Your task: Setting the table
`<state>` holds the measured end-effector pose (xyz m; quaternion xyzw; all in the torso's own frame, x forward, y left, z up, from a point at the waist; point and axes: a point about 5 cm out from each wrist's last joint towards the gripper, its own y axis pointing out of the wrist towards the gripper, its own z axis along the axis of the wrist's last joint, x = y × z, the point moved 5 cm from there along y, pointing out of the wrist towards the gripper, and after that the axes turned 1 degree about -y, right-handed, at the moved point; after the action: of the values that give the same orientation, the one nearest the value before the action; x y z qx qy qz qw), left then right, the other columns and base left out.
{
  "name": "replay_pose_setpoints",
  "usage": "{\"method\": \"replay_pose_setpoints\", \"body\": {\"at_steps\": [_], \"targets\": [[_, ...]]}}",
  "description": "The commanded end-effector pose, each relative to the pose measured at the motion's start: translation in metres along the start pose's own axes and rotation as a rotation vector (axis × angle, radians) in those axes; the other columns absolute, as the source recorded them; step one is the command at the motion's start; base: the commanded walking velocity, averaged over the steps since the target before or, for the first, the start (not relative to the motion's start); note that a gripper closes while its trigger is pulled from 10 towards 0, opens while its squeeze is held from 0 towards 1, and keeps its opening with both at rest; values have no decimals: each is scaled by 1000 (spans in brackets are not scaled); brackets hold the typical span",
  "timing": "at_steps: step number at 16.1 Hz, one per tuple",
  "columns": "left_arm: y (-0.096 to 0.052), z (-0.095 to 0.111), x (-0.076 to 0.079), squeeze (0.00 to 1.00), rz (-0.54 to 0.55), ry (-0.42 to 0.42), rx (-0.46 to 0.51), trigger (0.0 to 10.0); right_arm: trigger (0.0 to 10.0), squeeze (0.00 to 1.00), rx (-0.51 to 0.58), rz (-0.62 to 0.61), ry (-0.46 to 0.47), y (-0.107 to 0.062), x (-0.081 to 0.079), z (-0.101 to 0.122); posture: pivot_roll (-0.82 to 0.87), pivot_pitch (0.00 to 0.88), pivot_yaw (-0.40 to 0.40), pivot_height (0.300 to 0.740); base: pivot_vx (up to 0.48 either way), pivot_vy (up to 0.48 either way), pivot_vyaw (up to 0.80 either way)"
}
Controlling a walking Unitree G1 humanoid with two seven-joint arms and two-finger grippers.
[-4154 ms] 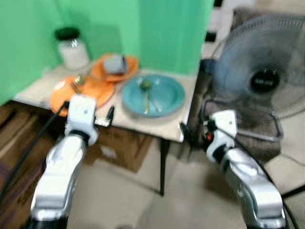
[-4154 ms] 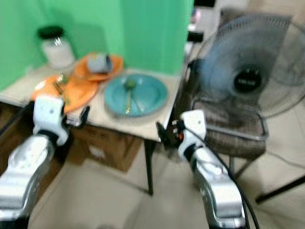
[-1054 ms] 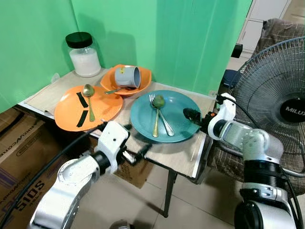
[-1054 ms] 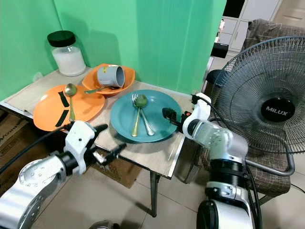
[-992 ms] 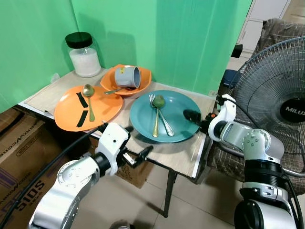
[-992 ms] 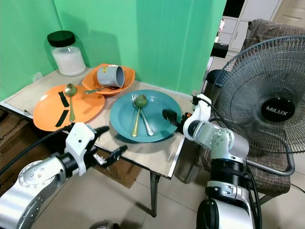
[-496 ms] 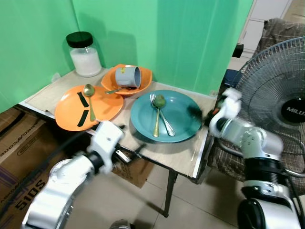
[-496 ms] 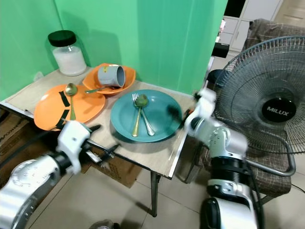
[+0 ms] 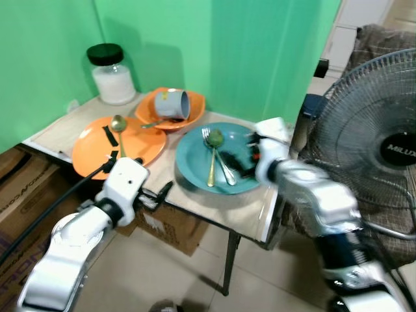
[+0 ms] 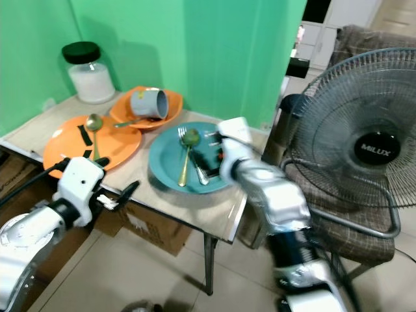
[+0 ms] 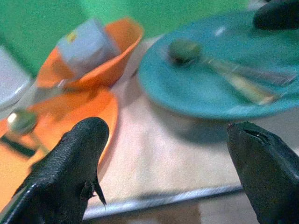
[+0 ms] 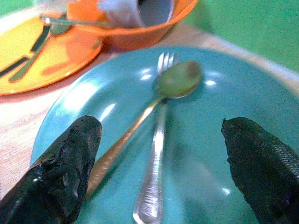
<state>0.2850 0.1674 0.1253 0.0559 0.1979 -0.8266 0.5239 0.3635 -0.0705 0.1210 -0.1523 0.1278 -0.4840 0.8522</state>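
A teal plate lies at the right of the small table, with a silver fork and a gold spoon with a greenish bowl lying crossed in it. My right gripper hovers low over the plate's right half, open, its fingers on either side of the cutlery. At the table's front edge, my left gripper is open and holds nothing. An orange plate with a spoon and an orange bowl holding a tipped grey cup lie to the left.
A jar with a black lid stands at the back left by the green wall. A large standing fan and a chair crowd the table's right side. Cardboard boxes sit under the table on the left.
My right gripper has swung left from the teal plate's right rim to above the plate beside the cutlery. The left gripper has drawn back left along the table's front edge.
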Motion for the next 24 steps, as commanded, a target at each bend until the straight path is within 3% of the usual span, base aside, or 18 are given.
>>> {"method": "replay_pose_setpoints", "body": {"at_steps": [1,3,5,8,10,13,15,16,17,24], "targets": [[-7,6,-12,0,29,25,27,10000,10000,0,51,-51,-12,2,8,13,173,0,1,740,0,0,0],[-8,12,-15,0,77,6,46,10000,10000,0,140,-59,-8,-5,9,23,181,0,-6,740,0,0,0],[0,19,-7,0,84,-15,81,10000,10000,0,174,-106,-24,-15,13,16,177,0,0,740,0,0,0],[10,24,9,0,39,-44,98,10000,10000,0,207,-208,76,-31,34,12,154,0,21,740,0,0,0],[14,25,4,0,49,-43,99,10000,10000,0,239,-271,109,-51,50,9,141,0,33,740,0,384,0],[16,25,1,0,66,-45,96,10000,10000,0,268,-316,135,-72,53,2,124,0,46,740,0,440,-167],[18,25,2,0,85,-66,103,10000,10000,0,269,-283,98,-73,42,1,117,0,50,740,0,227,-344],[21,28,4,0,97,-79,113,10000,10000,0,260,-283,13,-70,38,3,118,0,47,740,0,0,0],[22,28,5,0,103,-82,114,10000,10000,0,254,-277,1,-69,36,2,118,0,47,740,0,0,0],[22,26,5,0,174,-94,92,10000,10000,0,207,-210,55,-61,30,-4,138,0,30,740,0,0,0]]}}
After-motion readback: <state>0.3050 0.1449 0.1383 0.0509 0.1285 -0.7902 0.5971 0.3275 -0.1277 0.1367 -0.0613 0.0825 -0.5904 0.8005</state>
